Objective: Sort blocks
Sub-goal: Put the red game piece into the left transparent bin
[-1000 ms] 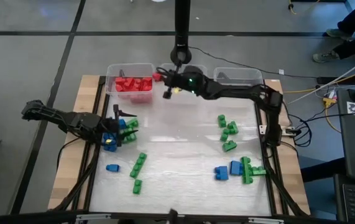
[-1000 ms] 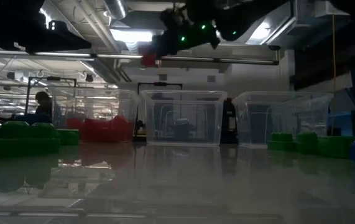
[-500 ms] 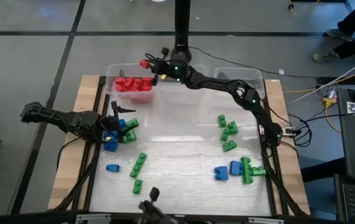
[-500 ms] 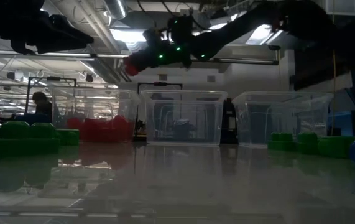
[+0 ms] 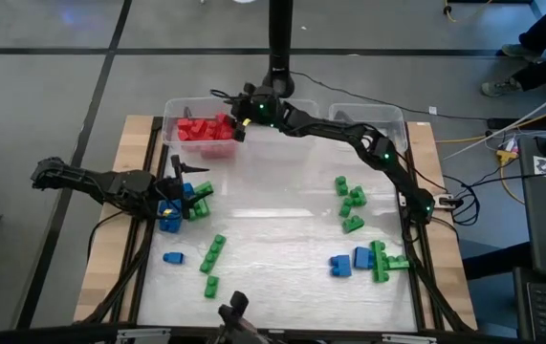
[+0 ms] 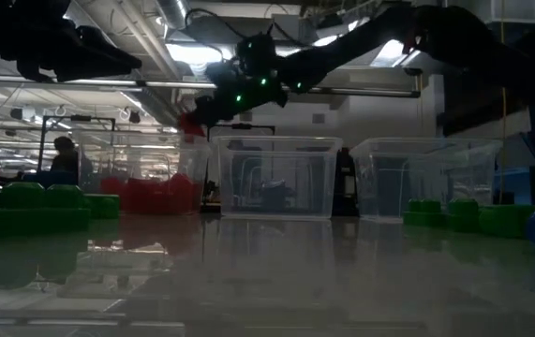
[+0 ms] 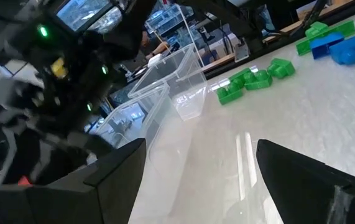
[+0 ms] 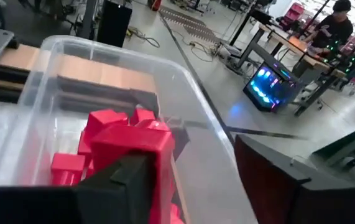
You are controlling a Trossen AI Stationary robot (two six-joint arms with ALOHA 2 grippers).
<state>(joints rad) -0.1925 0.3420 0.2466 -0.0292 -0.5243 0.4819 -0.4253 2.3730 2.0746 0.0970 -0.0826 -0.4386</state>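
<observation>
Release was under way — the right gripper [image 5: 237, 121], carried over the left bin [image 5: 172, 107], had spread its fingers around a red block [image 8: 137, 146]. Left gripper [image 5: 183, 191] waited, spread, over blue blocks [image 5: 170, 216].

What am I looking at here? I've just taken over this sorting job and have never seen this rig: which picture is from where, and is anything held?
Two dark robot arms work at a table. One picture looks straight down on it, one looks level across it, and one comes from a camera on each wrist.

The right gripper reaches over the edge of a clear bin that holds red blocks. Its jaws stand apart, and a red block lies against one finger, so it looks released rather than gripped.

The left gripper is open and empty, above a small pile of green and blue blocks. More green and blue ones lie loose across the table.
</observation>
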